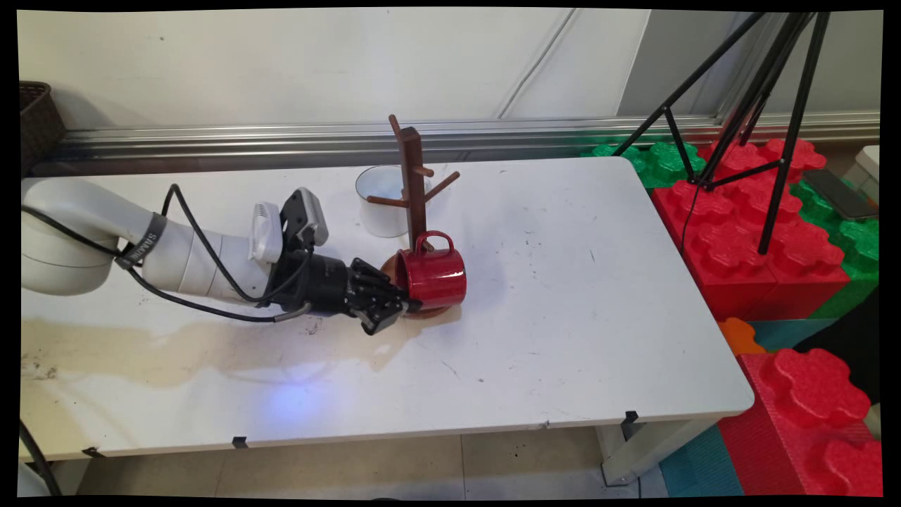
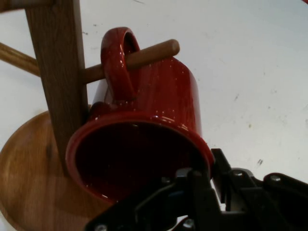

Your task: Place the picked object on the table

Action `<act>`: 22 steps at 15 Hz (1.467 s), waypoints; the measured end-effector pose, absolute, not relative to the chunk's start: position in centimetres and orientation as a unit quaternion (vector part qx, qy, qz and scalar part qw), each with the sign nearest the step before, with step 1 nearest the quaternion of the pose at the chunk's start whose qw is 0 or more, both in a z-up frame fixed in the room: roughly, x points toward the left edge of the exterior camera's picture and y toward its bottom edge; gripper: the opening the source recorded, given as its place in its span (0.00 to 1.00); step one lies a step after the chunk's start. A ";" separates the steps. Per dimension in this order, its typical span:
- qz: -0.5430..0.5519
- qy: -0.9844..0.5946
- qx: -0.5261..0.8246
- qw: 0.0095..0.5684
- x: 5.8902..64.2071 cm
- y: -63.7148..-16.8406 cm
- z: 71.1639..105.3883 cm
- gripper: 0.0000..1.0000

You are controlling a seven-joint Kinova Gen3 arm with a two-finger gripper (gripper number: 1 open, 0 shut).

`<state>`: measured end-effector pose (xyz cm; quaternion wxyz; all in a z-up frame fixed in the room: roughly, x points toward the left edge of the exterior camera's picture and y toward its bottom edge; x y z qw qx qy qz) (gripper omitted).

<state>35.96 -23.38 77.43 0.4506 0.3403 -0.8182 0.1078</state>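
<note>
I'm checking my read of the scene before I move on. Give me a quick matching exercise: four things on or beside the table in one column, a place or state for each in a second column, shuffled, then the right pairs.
Things:
1. red mug
2. white mug
3. gripper
4. black tripod

Places or states:
A. standing on the red blocks right of the table
B. on the table behind the wooden mug tree
C. handle hooked over a peg, mouth facing the arm
D. clamped on the rim of a mug

Pairs: 1-C, 2-B, 3-D, 4-A
</note>
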 end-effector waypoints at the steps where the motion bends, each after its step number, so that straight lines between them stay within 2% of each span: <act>1: 0.106 -0.819 0.339 0.451 36.0 -23.4 77.6 0.00; 22: 0.073 -0.837 0.288 0.459 37.1 -21.2 81.7 0.00</act>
